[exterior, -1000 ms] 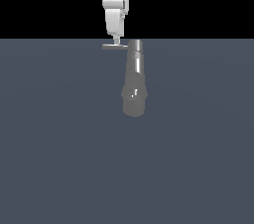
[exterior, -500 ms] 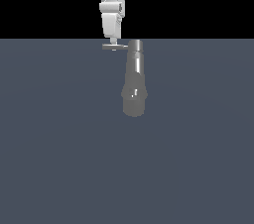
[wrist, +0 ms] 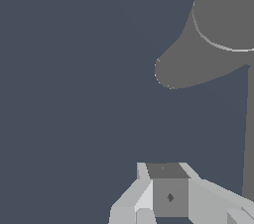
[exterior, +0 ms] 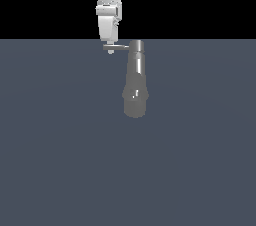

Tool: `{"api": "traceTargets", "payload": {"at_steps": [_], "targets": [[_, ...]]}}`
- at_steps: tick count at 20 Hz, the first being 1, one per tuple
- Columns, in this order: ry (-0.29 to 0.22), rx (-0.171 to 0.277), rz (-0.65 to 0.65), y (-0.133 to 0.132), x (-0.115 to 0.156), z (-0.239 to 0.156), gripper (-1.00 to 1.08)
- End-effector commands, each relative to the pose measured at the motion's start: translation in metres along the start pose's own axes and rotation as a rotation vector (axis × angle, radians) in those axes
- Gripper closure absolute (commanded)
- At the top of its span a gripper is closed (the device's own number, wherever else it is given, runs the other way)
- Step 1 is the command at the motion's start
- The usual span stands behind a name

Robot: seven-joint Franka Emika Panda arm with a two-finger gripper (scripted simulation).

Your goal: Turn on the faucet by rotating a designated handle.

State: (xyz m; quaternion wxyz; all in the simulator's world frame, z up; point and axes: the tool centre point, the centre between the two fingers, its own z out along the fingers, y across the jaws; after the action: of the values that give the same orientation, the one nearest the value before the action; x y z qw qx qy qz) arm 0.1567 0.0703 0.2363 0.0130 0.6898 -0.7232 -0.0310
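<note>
In the exterior view the faucet (exterior: pixel 135 82) is a glossy grey column that widens to a rounded end nearer the camera. The handle (exterior: pixel 119 47) is a thin grey rod sticking out from the narrow far end toward the exterior view's left. My white gripper (exterior: pixel 110 50) comes down from above, and its fingertips touch the outer end of the handle. The fingers have a grey block between them in the wrist view. In the wrist view, my fingers (wrist: pixel 170 196) sit at the frame edge and a wide grey part of the faucet (wrist: pixel 213 34) fills one corner.
A flat dark blue-grey floor (exterior: pixel 60 160) extends all around the faucet. The background behind it is black. Nothing else shows.
My gripper has shifted a little toward the exterior view's left, along the handle to its outer end. The handle and faucet look unchanged.
</note>
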Motion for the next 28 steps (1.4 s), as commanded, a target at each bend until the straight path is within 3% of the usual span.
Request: {"api": "traceTargets", "payload": {"at_steps": [1, 28], "targets": [[0.000, 0.001, 0.000, 0.004, 0.000, -0.002, 1.08], [-0.001, 0.001, 0.000, 0.066, -0.002, -0.028, 1.08]]}}
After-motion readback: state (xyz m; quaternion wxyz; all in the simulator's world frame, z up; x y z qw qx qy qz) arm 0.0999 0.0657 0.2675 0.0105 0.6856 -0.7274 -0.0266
